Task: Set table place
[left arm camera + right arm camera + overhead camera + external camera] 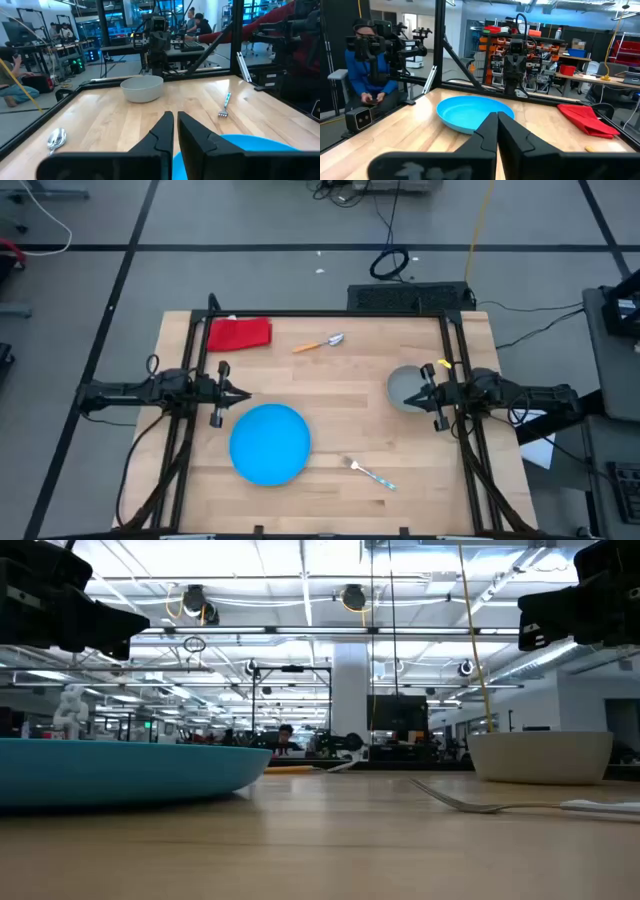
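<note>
plate (120, 772) cut off, fork (520, 806) handle cropped

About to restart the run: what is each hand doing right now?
Left hand: shut, holding nothing, poised above the round bright-blue plate.
Right hand: shut, empty, above the grey bowl.

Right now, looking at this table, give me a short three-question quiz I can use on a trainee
1. True or false: the grey bowl sits on the blue plate.
2. Which item lies nearest the red cloth? A) fork B) spoon C) bowl
3. Fill in: the right gripper hangs over the ____.

Key:
1. False; the bowl stands apart, on the table, towards its right side.
2. B
3. Bowl; the left gripper waits at the table's left, fingers shut like the right's.
</note>
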